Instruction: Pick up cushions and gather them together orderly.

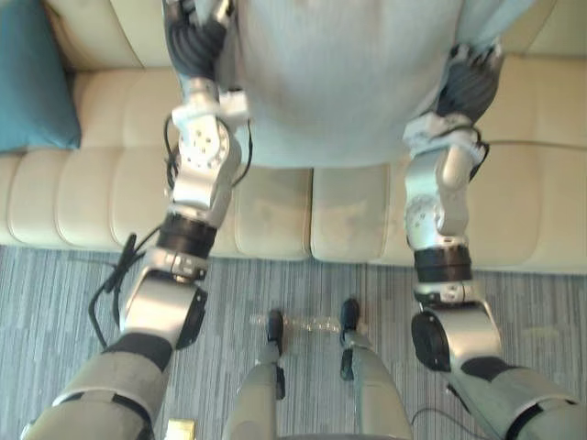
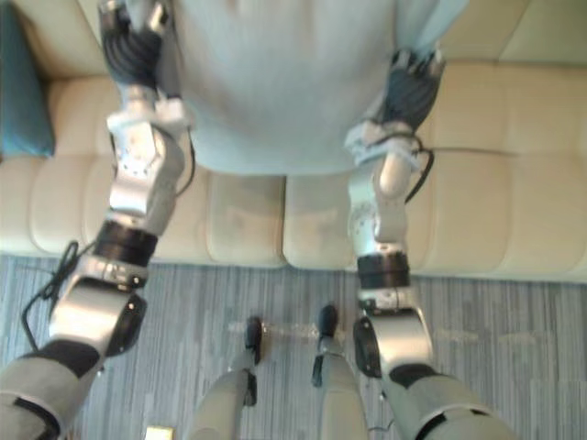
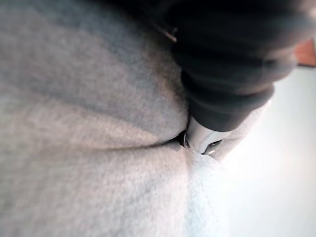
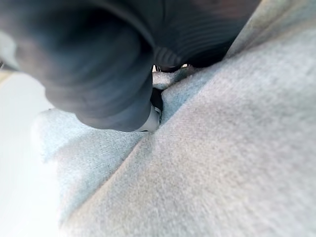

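Pale grey cushion (image 1: 339, 82), large and fuzzy, is creasing between left hand (image 1: 194, 41) and right hand (image 1: 470, 82) above the cream sofa (image 1: 532, 183), both gripping it.

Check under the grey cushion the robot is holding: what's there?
The cream sofa seat shows below the lower edge of the grey cushion. The seat and backrest directly behind it are covered, so anything lying there is hidden.
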Controlling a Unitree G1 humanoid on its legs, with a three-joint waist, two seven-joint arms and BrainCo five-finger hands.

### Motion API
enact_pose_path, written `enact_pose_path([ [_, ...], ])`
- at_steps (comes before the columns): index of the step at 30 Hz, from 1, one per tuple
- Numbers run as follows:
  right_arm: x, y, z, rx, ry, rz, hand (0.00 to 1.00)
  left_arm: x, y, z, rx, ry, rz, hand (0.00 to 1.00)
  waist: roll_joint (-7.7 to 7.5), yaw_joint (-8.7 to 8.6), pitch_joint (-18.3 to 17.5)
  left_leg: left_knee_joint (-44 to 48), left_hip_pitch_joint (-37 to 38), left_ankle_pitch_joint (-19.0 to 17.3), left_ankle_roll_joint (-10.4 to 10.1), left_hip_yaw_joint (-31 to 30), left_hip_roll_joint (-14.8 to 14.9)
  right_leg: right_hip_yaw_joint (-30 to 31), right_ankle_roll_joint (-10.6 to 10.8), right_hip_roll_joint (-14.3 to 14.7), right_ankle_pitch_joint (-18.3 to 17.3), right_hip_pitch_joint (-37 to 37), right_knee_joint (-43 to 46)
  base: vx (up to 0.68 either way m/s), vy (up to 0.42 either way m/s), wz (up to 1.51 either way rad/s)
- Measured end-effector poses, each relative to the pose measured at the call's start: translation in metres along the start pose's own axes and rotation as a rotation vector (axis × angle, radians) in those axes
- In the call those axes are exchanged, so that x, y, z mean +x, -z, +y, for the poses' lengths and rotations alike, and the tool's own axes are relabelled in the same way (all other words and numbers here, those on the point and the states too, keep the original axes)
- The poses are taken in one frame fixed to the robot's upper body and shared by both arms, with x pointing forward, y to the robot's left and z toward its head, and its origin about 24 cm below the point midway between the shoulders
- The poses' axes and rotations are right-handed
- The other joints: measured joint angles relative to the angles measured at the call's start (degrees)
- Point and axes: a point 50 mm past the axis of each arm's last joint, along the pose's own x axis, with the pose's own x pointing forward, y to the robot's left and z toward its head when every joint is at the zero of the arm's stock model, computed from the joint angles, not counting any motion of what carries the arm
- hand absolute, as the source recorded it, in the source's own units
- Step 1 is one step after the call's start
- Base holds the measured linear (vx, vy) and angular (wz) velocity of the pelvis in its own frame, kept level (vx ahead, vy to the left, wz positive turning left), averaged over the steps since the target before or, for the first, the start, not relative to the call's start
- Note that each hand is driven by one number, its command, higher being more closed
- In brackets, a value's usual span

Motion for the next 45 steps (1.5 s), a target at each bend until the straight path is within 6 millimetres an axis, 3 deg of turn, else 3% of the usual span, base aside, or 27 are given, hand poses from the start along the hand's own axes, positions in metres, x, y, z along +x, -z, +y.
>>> enact_pose_path([
  [4, 0.016, -0.018, 0.014, 0.013, -0.006, -0.061, 1.00, 0.011, -0.015, -0.006, -0.008, -0.013, -0.044, 1.00, 0.37, -0.10, 1.24, -0.32, -4.59, 0.57, -0.71, 0.14, 0.31, 0.23, -0.18, 0.25, 0.11, -5.23, 1.01, 0.00, -0.012, 0.02],
  [9, 0.031, -0.020, 0.025, 0.010, 0.002, -0.055, 1.00, 0.016, -0.012, -0.003, 0.007, -0.062, -0.025, 1.00, 0.44, -0.26, 2.01, -0.34, -8.04, 1.01, -1.37, 0.31, 0.94, 0.36, -0.19, 0.62, 0.09, -8.53, 1.06, 0.00, -0.011, 0.04],
  [10, 0.032, -0.022, 0.027, 0.013, -0.002, -0.060, 1.00, 0.017, -0.014, -0.003, 0.003, -0.066, -0.030, 0.00, 0.44, -0.25, 2.01, -0.34, -8.50, 1.14, -1.47, 0.31, 1.01, 0.37, -0.19, 0.61, 0.09, -8.98, 1.08, -0.01, -0.010, 0.09],
  [11, 0.035, -0.028, 0.032, 0.021, -0.014, -0.080, 0.00, 0.020, -0.019, -0.002, -0.002, -0.077, -0.045, 0.00, 0.44, -0.14, 2.02, -0.34, -9.57, 1.23, -1.55, 0.32, 1.11, 0.35, -0.20, 0.62, 0.09, -10.06, 1.15, -0.02, -0.010, 0.09],
  [16, 0.040, -0.040, 0.041, 0.040, -0.033, -0.132, 0.00, 0.028, -0.027, 0.004, -0.023, -0.128, -0.064, 0.00, 0.45, 0.03, 2.02, -0.35, -11.29, 1.76, -2.30, 0.66, 1.26, 0.42, -0.19, 0.62, 0.06, -11.95, 1.84, -0.02, -0.004, 0.04],
  [22, 0.043, -0.033, 0.033, 0.006, -0.011, -0.101, 0.00, 0.028, -0.013, 0.009, 0.004, -0.132, 0.003, 0.00, 0.43, -0.68, 2.03, -0.35, -10.74, 1.79, -2.26, 1.73, 1.19, 0.70, -0.28, 0.32, -1.27, -12.15, 4.46, -0.02, -0.006, 0.08],
  [27, 0.052, -0.026, 0.009, -0.064, 0.029, -0.042, 0.00, 0.031, -0.006, 0.022, 0.056, -0.107, 0.047, 0.00, 0.38, -0.89, 2.06, -0.48, -10.88, 1.81, -2.24, 1.79, 1.26, 0.62, -0.21, 0.36, -1.35, -12.34, 4.52, 0.00, 0.000, 0.00],
  [33, 0.069, -0.055, -0.045, -0.137, 0.124, -0.071, 0.00, 0.035, -0.010, 0.068, 0.066, -0.182, 0.054, 0.00, 0.23, -1.82, 2.16, -1.36, -10.59, 2.46, -1.37, 1.90, 1.29, 0.46, -0.21, 0.35, -1.34, -12.27, 4.51, -0.03, -0.015, 0.02],
  [35, 0.058, -0.051, -0.075, -0.211, 0.158, -0.045, 0.00, 0.020, 0.001, 0.092, 0.044, -0.228, 0.081, 0.00, -0.26, -2.26, 2.46, -1.34, -8.27, 2.43, -1.37, 2.05, 1.42, 0.50, -0.21, 0.46, -1.33, -10.04, 4.47, -0.01, -0.015, -0.09],
  [36, 0.054, -0.048, -0.080, -0.221, 0.162, -0.037, 0.00, 0.015, 0.004, 0.096, 0.047, -0.232, 0.085, 0.00, -0.35, -2.35, 2.51, -1.31, -7.76, 2.41, -1.37, 2.14, 1.46, 0.52, -0.21, 0.50, -1.33, -9.46, 4.48, 0.01, -0.020, -0.11],
  [41, -0.024, -0.044, -0.153, -0.350, 0.213, -0.001, 0.00, -0.072, 0.036, 0.135, 0.099, -0.208, 0.145, 0.00, -0.90, -3.43, 2.81, 0.42, -0.25, -0.75, -0.33, 1.74, 1.67, 0.42, 0.86, 0.74, -3.27, -0.30, 3.59, 0.05, -0.006, -0.01],
  [43, -0.075, -0.028, -0.180, -0.422, 0.251, 0.102, 0.00, -0.129, 0.063, 0.146, 0.107, -0.222, 0.282, 0.00, -1.33, -3.69, 2.91, 2.01, 3.66, -2.67, 0.18, 1.74, 1.66, 0.44, 1.02, 0.72, -4.34, 4.65, 3.04, 0.10, 0.021, -0.02],
  [44, -0.086, -0.022, -0.184, -0.438, 0.252, 0.139, 0.00, -0.143, 0.069, 0.148, 0.109, -0.223, 0.323, 0.00, -1.50, -3.71, 2.82, 2.03, 4.68, -2.93, 0.18, 1.75, 1.61, 0.49, 1.02, 0.70, -4.63, 5.64, 3.04, 0.09, 0.022, -0.06],
  [45, -0.123, -0.009, -0.192, -0.479, 0.242, 0.244, 0.00, -0.186, 0.084, 0.150, 0.102, -0.223, 0.445, 0.00, -1.88, -3.88, 2.60, 2.46, 7.33, -3.76, 0.33, 1.73, 1.59, 0.50, 1.10, 0.69, -5.22, 8.55, 3.06, 0.07, 0.019, -0.04],
])
